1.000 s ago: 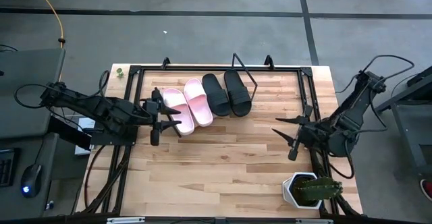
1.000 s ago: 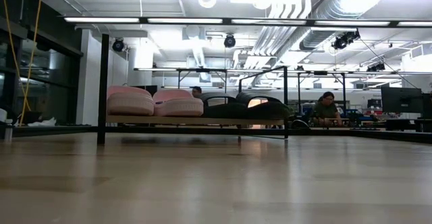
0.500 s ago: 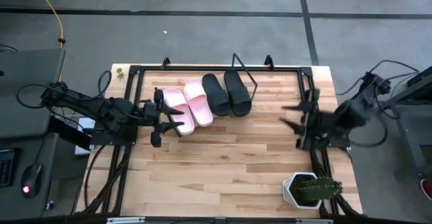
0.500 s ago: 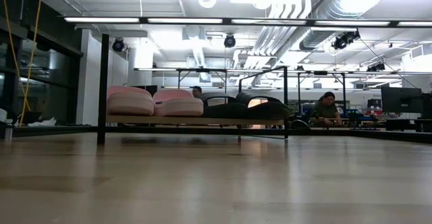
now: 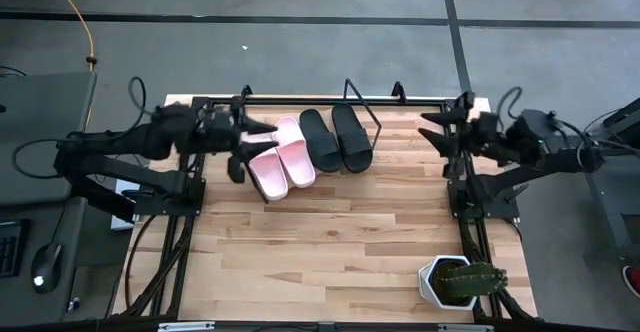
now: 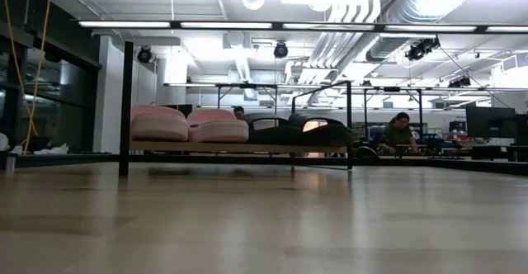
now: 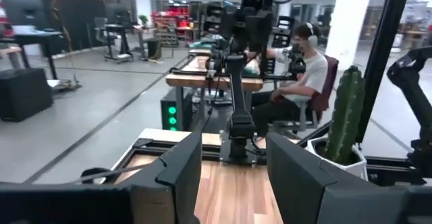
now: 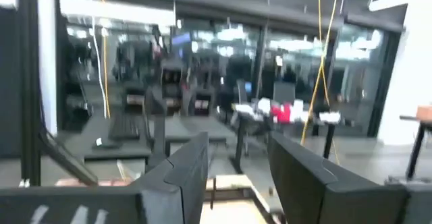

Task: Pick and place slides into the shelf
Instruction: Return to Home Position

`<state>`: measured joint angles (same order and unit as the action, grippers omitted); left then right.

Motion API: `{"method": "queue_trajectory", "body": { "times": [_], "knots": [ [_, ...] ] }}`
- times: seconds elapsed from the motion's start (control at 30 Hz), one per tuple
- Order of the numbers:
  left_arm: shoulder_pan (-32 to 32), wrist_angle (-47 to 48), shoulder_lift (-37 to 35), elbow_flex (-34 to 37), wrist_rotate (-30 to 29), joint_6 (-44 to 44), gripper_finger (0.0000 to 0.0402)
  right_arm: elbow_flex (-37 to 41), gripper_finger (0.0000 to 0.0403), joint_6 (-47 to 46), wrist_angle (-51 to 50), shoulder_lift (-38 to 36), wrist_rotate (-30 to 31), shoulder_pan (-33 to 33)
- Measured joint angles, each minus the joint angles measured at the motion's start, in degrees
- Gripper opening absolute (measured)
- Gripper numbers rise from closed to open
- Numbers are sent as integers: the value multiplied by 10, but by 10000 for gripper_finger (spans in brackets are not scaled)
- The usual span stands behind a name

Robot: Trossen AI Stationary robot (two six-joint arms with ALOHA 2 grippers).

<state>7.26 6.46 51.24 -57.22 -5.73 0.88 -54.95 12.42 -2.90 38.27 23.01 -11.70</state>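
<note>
Two pale pink slides (image 5: 280,159) and two black slides (image 5: 336,138) lie side by side, soles down, on the shelf (image 6: 239,148), a tilted wooden board on a black wire frame at the table's far middle. In the low view the pink slides (image 6: 188,125) and black slides (image 6: 301,132) show in a row on the board. My left gripper (image 5: 250,147) is open and points level toward the right, raised over the left pink slide's far left side. In the left wrist view my left gripper (image 7: 233,177) has nothing between its fingers. My right gripper (image 5: 436,130) is open and raised near the far right edge, pointing left; the right wrist view shows my right gripper (image 8: 236,177) with nothing between its fingers too.
A cactus in a white pot (image 5: 460,282) stands at the near right corner. Black frame rails (image 5: 190,212) run along the table's left, right and far sides. Bare wood lies between the shelf and the near edge. A seated person (image 7: 304,69) is in the room beyond.
My left gripper has risen and swung toward the far edge, from beside the pink slides to above their far left side. My right gripper has risen and swung from mid-table right toward the far right corner. Both stay open. The slides have not moved.
</note>
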Motion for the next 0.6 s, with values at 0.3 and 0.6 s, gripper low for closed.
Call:
{"method": "queue_trajectory", "body": {
  "times": [0.3, 0.6],
  "knots": [
    [59, 3, 123, -68, 65, -20, 150, -58, 147, -47, -29, 85, -147, 135],
    [59, 50, 95, -83, 65, -36, 150, -57, 147, -65, -31, 99, -246, 207]
  ]
}}
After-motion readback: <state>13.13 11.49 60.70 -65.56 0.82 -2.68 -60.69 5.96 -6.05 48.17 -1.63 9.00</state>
